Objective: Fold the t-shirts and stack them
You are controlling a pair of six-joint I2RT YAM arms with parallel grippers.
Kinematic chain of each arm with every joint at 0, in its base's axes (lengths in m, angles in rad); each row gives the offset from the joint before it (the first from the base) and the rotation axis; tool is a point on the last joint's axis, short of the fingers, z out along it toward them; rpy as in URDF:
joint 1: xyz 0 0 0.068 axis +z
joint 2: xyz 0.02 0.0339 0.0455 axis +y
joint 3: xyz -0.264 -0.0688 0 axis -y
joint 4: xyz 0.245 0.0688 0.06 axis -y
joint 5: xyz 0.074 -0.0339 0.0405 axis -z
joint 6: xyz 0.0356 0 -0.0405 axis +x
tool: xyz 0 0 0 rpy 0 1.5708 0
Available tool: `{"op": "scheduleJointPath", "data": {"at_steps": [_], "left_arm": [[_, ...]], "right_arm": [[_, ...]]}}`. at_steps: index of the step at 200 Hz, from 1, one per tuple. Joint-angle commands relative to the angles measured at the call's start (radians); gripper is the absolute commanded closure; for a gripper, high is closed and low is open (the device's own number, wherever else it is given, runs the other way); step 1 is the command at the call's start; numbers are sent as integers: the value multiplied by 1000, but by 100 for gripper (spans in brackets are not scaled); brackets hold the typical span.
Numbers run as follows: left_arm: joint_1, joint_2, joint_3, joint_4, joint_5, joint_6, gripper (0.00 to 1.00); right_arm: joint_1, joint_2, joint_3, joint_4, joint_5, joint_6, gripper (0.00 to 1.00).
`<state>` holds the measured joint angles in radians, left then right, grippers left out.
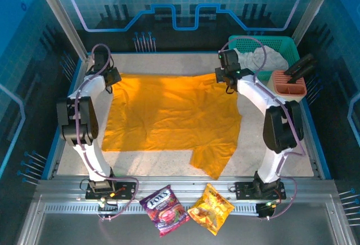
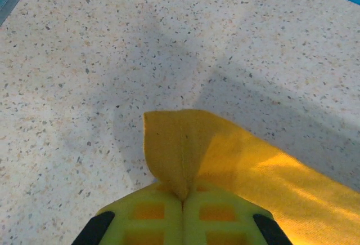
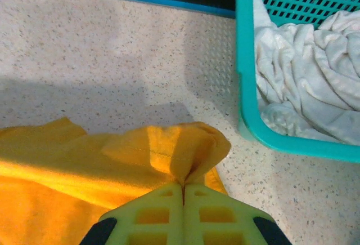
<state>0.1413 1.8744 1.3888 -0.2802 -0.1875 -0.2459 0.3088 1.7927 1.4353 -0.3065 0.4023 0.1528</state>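
Starting on the left, the left gripper (image 2: pixel 183 200) is clamped right down, its yellow-green fingers (image 2: pixel 124 214) pressed together with a little peak of golden cloth pinched between them, and that is the far left corner of the orange t-shirt (image 1: pixel 169 115), which lies spread mostly flat across the middle of the speckled table (image 1: pixel 169 62), one flap (image 1: pixel 214 160) trailing out toward the near edge on the right side. Moving across, the right gripper (image 3: pixel 183 191) mirrors it, jaws closed fully on the far right corner, the fabric bunched up just above the tips. Beside it sits the teal basket (image 3: pixel 247 87), and the whitish t-shirt (image 3: pixel 304 87) is crumpled inside, untouched. This looks like the opening of the first fold on the orange shirt, both far corners in hand and nothing folded yet. The next move, as I read it, calls for both arms to lift together and carry that far edge toward the near edge, level and at matching pace so the cloth does not skew, setting it down square before either grip lets go, and the white shirt waits its turn
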Motion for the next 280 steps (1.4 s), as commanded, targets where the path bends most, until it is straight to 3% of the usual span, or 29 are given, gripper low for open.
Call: {"op": "scheduleJointPath", "data": {"at_steps": [1,103,140,180,223,238,249,280], "left_arm": [[11,-62,-58,26,15,-19,100],[8,-209,-277,28,57,-80,100],[7,-220,-329,11,54,-105,100],[7,-207,-351,-28,42,-128,72],[7,-321,-431,-19,42,-155,39],[7,-368,-434,-38,32,-152,32],[7,-395,-423,-59,24,-148,31],[6,-423,-357,-142,19,-132,31]], "right_arm": [[10,-63,-71,46,-18,48,100],[36,-292,-409,51,-31,153,100],[43,-276,-474,19,-92,189,100],[54,-178,-470,-48,-189,242,100],[88,-161,-533,-118,-250,302,100],[94,-171,-550,-146,-248,316,85],[94,-189,-550,-171,-240,317,71],[101,-259,-479,-266,-204,282,45]]}}
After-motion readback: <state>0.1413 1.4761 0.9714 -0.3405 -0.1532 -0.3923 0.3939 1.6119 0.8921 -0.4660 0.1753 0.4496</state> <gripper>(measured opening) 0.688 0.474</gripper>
